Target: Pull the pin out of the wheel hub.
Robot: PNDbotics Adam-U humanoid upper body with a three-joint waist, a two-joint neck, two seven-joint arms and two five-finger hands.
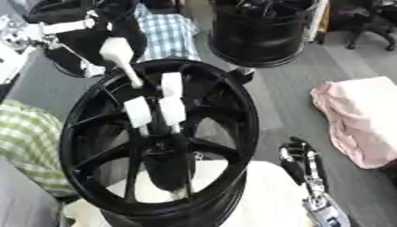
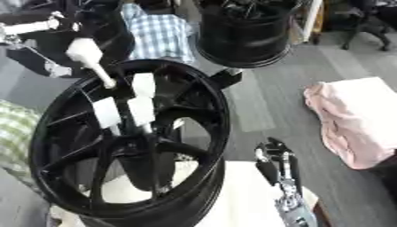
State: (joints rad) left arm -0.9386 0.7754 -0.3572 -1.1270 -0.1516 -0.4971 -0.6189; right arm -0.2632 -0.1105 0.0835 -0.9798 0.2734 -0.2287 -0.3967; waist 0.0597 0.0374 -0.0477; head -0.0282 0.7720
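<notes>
The large glossy black spoked wheel hub (image 1: 159, 146) fills the centre and lower left of the frame, standing tilted on a pale worktop (image 1: 263, 199) that shows beneath it at the bottom. A second black wheel rim (image 1: 260, 33) stands behind it at top centre, with a blue-and-white checked cloth (image 1: 167, 33) to its left, a crumpled pink cloth (image 1: 360, 119) at the right edge on the grey floor, and a green checked cloth (image 1: 23, 142) at the left edge.

Several white-handled pins stand in the hub: three white block-shaped handles (image 1: 167, 104) cluster above the hub's centre. A fourth white-handled pin with a thin shaft (image 1: 120, 55) sits higher, at the hub's upper left rim, and appears lifted and slanted away from the others.

The left robot hand (image 1: 105, 22), black and coming from the upper left corner, is at this pin's handle. It seems to have hold of it, though the fingers merge with the dark background and I cannot tell how they lie. The right robot hand (image 1: 298, 162) rests idle at lower right, fingers relaxed and pointing up, holding nothing.

The pin looks already out of the hub. The next move likely calls for carrying the pin away to the left, without knocking the neighbouring handles.
</notes>
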